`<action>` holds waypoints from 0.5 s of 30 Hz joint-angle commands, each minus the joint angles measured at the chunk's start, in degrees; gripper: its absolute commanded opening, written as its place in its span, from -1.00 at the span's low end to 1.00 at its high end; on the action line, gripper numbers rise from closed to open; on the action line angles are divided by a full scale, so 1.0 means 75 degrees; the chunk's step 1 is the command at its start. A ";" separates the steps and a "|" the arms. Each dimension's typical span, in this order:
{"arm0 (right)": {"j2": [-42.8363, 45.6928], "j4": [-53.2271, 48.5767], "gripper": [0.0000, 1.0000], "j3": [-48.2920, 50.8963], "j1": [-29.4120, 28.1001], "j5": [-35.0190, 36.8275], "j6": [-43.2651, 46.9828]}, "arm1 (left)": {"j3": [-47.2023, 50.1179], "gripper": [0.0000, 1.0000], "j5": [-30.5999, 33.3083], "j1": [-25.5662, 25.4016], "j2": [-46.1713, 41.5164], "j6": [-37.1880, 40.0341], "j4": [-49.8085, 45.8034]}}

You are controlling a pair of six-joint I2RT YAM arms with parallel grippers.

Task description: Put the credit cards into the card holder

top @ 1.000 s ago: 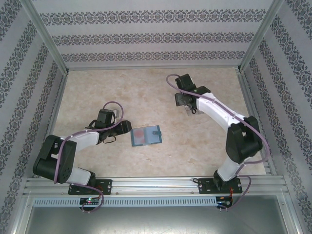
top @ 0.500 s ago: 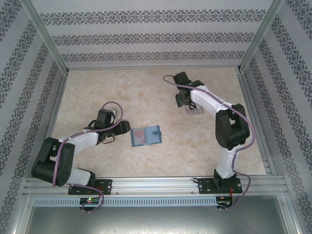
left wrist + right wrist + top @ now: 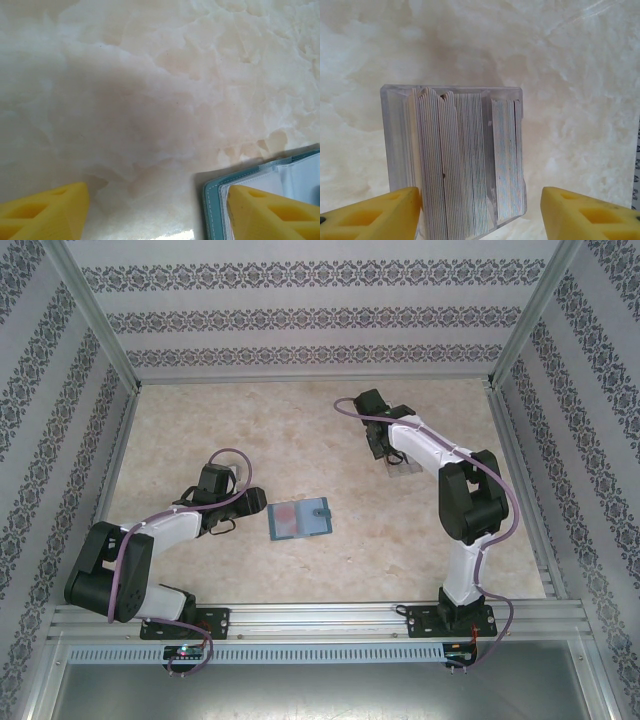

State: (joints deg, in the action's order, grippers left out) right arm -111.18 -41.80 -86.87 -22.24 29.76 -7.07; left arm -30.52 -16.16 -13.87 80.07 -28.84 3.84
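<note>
The card holder (image 3: 300,519), a teal wallet, lies open in the middle of the table with a red credit card (image 3: 285,520) on its left leaf. My left gripper (image 3: 256,502) is open at the wallet's left edge. In the left wrist view one yellow finger (image 3: 275,212) lies over the pale inner leaf at the wallet's corner (image 3: 214,200). My right gripper (image 3: 480,195) is open over a clear stand (image 3: 395,125) packed with credit cards (image 3: 455,160) seen edge-on. Its left finger (image 3: 375,215) touches the stack; the other stands apart from the stand.
The clear stand (image 3: 404,470) sits at the back right of the marble table (image 3: 200,430). Patterned walls and metal posts (image 3: 95,320) close in three sides. A metal rail (image 3: 320,615) with both arm bases runs along the near edge.
The right arm has folded its elbow in and brought its gripper down over the clear stand, with its jaws narrowing a little. The left arm and the wallet have not moved.
</note>
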 commanded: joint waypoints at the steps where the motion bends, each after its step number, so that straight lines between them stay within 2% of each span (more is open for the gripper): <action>1: 0.0139 -0.0058 0.26 0.0055 0.0061 0.0523 0.0131 | 0.0050 0.47 0.0111 -0.0005 0.0057 0.0136 -0.0062; 7: 0.0209 -0.0024 0.19 0.0095 0.0067 0.0588 0.0212 | 0.0050 0.48 0.0050 -0.0005 0.0143 0.0131 -0.0014; 11: 0.0274 0.0007 -0.01 0.0233 0.0065 0.0579 0.0228 | 0.0011 0.48 -0.0069 -0.0014 0.0216 0.0129 -0.0004; 15: 0.0297 0.0030 -0.02 0.0264 0.0058 0.0671 0.0284 | 0.0027 0.49 -0.0144 -0.0013 0.0221 0.0106 0.0049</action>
State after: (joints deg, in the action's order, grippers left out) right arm -110.91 -41.36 -85.69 -22.26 31.57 -5.72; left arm -30.52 -16.29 -13.87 81.06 -28.86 3.88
